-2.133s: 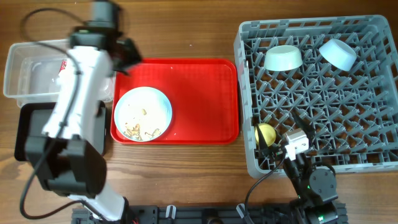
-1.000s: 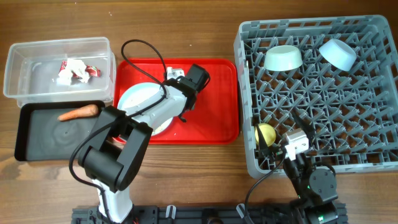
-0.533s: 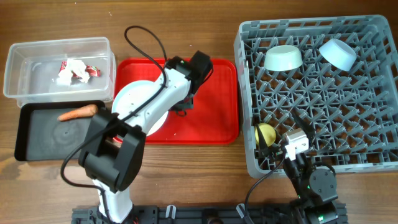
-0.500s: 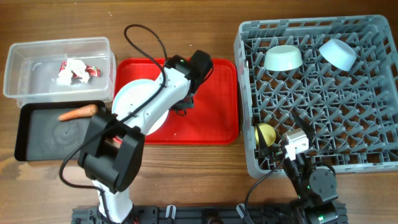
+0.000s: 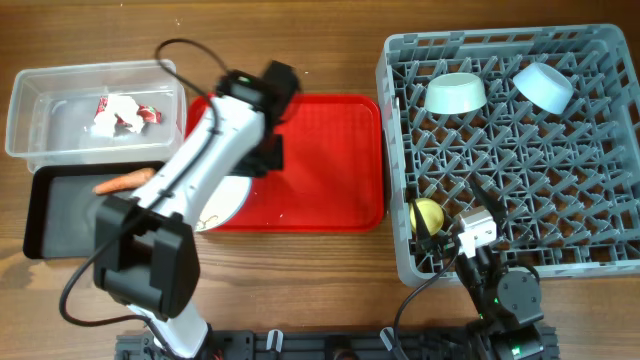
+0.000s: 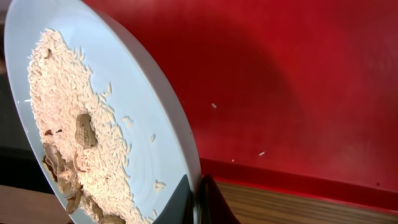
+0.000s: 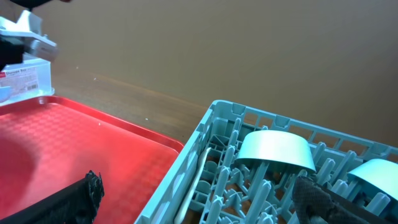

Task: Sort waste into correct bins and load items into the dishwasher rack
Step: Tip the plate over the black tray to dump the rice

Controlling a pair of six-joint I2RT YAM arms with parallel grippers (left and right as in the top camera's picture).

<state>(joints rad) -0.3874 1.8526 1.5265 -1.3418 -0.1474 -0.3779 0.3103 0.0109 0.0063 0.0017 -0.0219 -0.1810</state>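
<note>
Clearly tipped on edge, the light blue plate (image 6: 146, 93) hung over the left edge of the red tray (image 5: 330, 160), beige scraps (image 6: 68, 137) clinging to it, its rim pinched in my left gripper (image 6: 198, 200). My right gripper (image 7: 199, 199) sat spread wide at a corner of the dishwasher rack (image 5: 560, 200).
</note>
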